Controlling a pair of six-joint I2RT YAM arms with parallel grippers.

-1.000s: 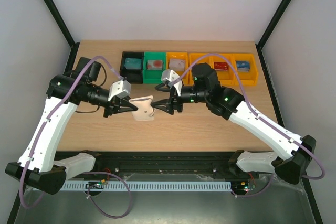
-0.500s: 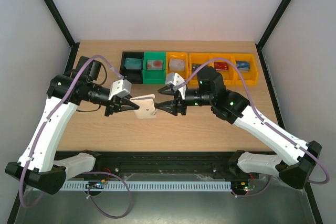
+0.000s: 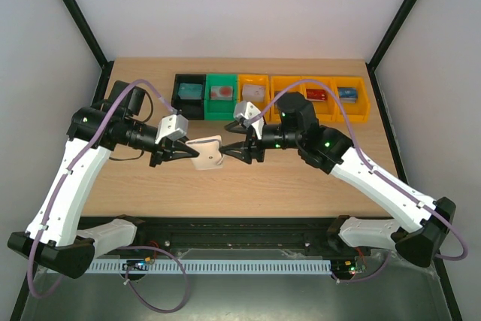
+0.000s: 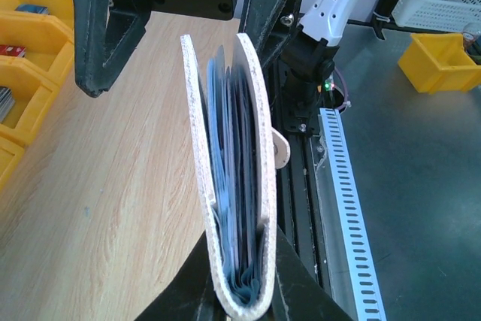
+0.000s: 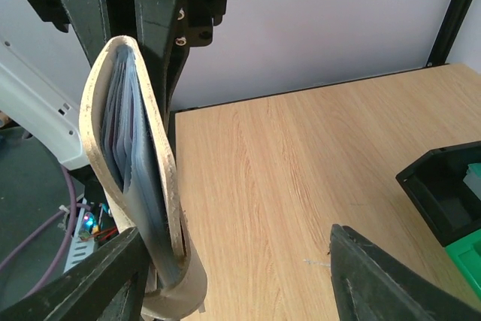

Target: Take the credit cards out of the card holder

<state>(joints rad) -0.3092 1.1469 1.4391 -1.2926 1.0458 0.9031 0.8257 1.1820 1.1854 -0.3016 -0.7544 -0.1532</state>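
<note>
Only in the wrist views are the pale blue sleeves [image 4: 229, 186] seen edge-on inside the white card holder [image 4: 233, 163]. From above, the holder is seen raised off the surface [image 3: 150, 186] between two levelled arms. One end is clamped by the left gripper [image 3: 189, 155]; the right gripper [image 3: 228, 153] is spread wide at the other.

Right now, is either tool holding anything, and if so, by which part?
The left tool grips the card holder by its folded end. The right tool is open at the holder's other end, gripping nothing.
</note>
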